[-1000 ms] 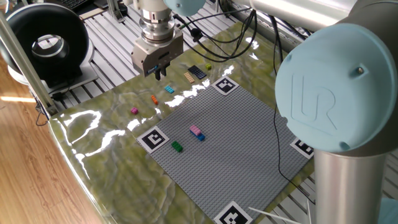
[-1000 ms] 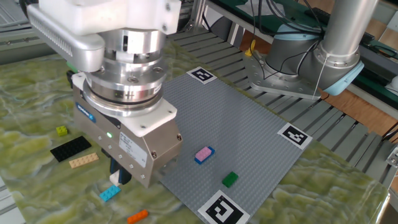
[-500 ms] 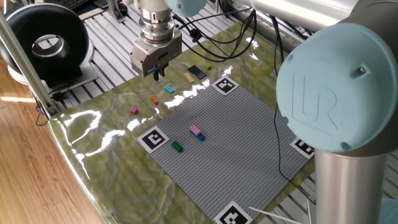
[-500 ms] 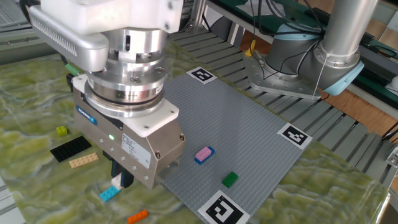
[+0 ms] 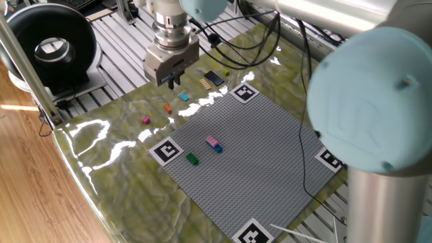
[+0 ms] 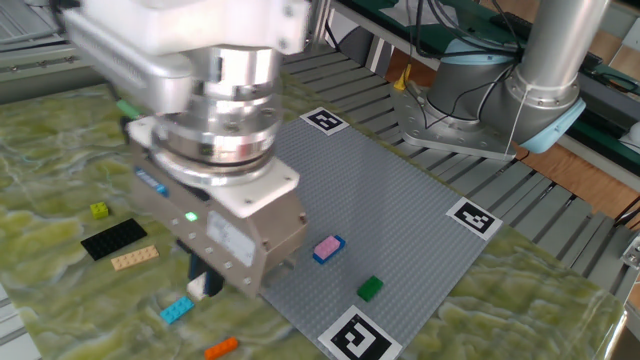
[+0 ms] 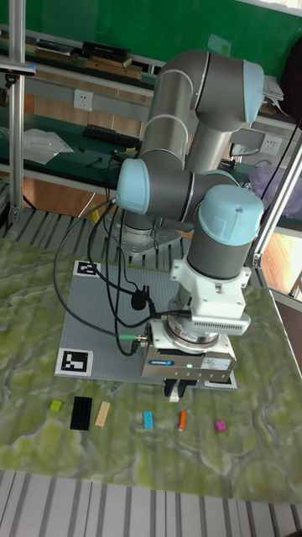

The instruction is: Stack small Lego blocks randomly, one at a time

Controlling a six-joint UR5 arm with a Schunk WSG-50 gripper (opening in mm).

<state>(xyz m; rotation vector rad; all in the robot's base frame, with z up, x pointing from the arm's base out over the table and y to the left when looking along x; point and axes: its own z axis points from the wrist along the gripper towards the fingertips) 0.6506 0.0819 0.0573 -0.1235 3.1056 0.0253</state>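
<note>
My gripper hangs just above the green mat by the grey baseplate's edge. It is shut on a whitish small Lego block, which shows between the dark fingers. Right beside it on the mat lie a cyan block and an orange block, and a magenta one lies further off. On the baseplate a pink block sits on a blue one, with a green block nearby. In one fixed view the gripper is above the cyan block.
A tan plate, a black plate and a yellow-green piece lie on the mat to the left. Black-and-white marker tags sit at the baseplate's corners. The arm's base stands behind the plate.
The gripper has shifted slightly toward the baseplate, staying low over the mat. The blocks on the mat and plate have not moved.
</note>
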